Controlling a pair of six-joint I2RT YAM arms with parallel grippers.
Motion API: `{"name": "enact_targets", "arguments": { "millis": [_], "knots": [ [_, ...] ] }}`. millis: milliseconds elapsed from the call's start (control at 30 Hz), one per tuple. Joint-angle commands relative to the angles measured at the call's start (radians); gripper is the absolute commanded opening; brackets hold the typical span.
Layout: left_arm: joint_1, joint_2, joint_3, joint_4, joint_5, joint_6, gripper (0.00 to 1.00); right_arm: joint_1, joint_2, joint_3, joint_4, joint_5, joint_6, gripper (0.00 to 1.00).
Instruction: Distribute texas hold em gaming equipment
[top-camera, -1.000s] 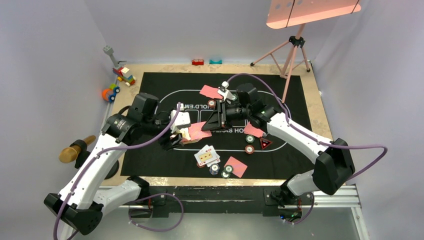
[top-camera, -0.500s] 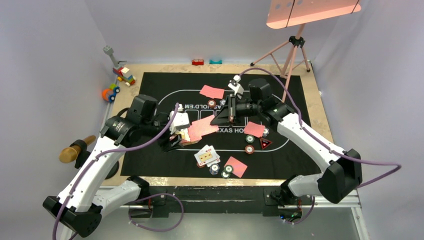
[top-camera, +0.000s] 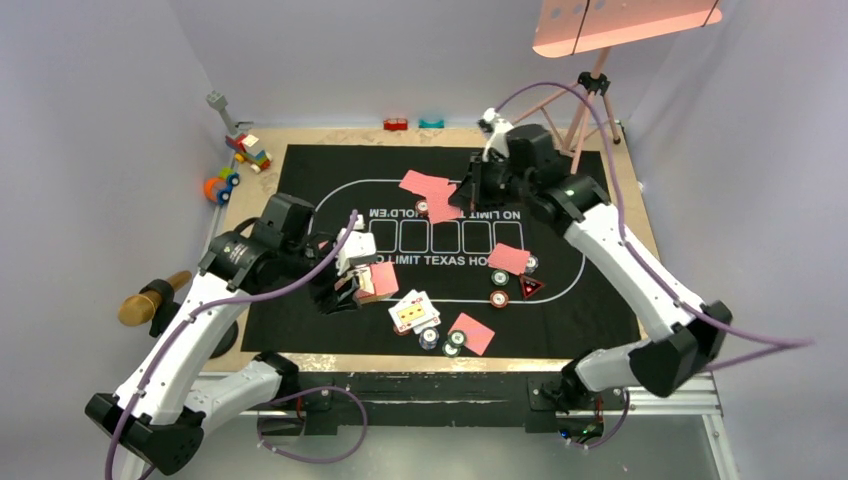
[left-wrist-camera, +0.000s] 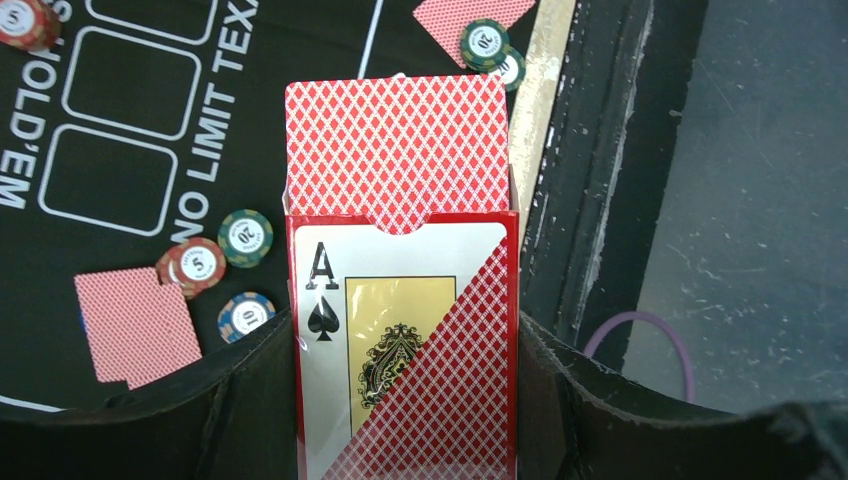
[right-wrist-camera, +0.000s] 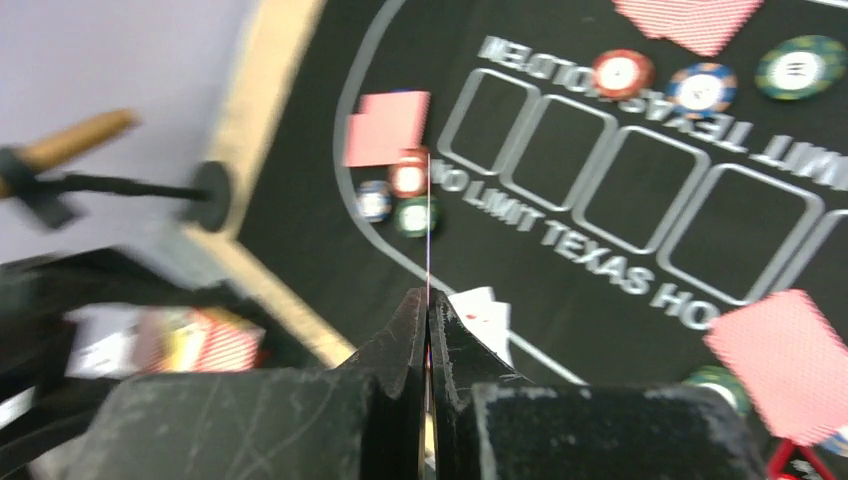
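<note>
Because the right fingers (right-wrist-camera: 405, 335) are pinched together on a single card (top-camera: 444, 209), the coming move likely turns on how that card sits over the black mat (top-camera: 600, 300). From the right wrist it shows only as a hairline running straight out between the tips, its long axis in line with the fingers. From above its red back shows, so it is nearer flat than upright. It juts toward the left of the frame, just below and right of a second card (top-camera: 423, 183) lying flat in the upper middle, with a red chip (top-camera: 424, 207) close by. The right arm is plainly the nearer to that spot, and I judge that lowering and letting go is what remains.

Left of centre, the left fingers (left-wrist-camera: 250, 400) are clamped on the sides of the card box (left-wrist-camera: 400, 350), a red-edged carton printed with an ace of spades and cut with a rounded thumb notch. The deck (left-wrist-camera: 395, 150) stands proud of its mouth, its diamond-lattice back in view.

Cards look thin, slick and bendy. Chips are small round discs with striped rims. The mat looks like matte cloth printed in white.
</note>
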Motion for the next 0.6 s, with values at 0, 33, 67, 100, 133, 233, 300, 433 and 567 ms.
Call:
{"name": "enact_targets", "arguments": {
  "millis": [0, 33, 67, 100, 133, 233, 300, 433, 567],
  "knots": [
    [0.011, -0.024, 0.067, -0.085, 0.058, 0.008, 0.00, 0.128, 0.146, 0.065, -0.120, 0.465, -0.237, 0.00],
    [0.010, -0.029, 0.071, -0.096, 0.059, 0.007, 0.00, 0.158, 0.182, 0.084, -0.116, 0.548, -0.262, 0.00],
    [0.012, -0.035, 0.073, -0.106, 0.060, 0.007, 0.00, 0.187, 0.212, 0.097, -0.099, 0.631, -0.282, 0.00],
    [0.012, -0.040, 0.075, -0.120, 0.064, 0.017, 0.00, 0.215, 0.246, 0.119, -0.091, 0.705, -0.303, 0.00],
    [0.012, -0.049, 0.077, -0.132, 0.068, 0.026, 0.00, 0.232, 0.275, 0.137, -0.079, 0.785, -0.325, 0.00],
    [0.013, -0.085, 0.068, -0.132, 0.066, 0.028, 0.00, 0.287, 0.330, 0.136, 0.054, 0.924, -0.422, 0.00],
    [0.015, -0.099, 0.065, -0.138, 0.075, 0.022, 0.00, 0.333, 0.364, 0.125, 0.146, 1.002, -0.491, 0.00],
    [0.017, -0.107, 0.066, -0.152, 0.114, 0.016, 0.00, 0.410, 0.482, 0.136, 0.284, 1.132, -0.649, 0.00],
    [0.017, -0.096, 0.093, -0.180, 0.154, 0.025, 0.00, 0.462, 0.626, 0.181, 0.374, 1.232, -0.769, 0.00]
  ]
}}
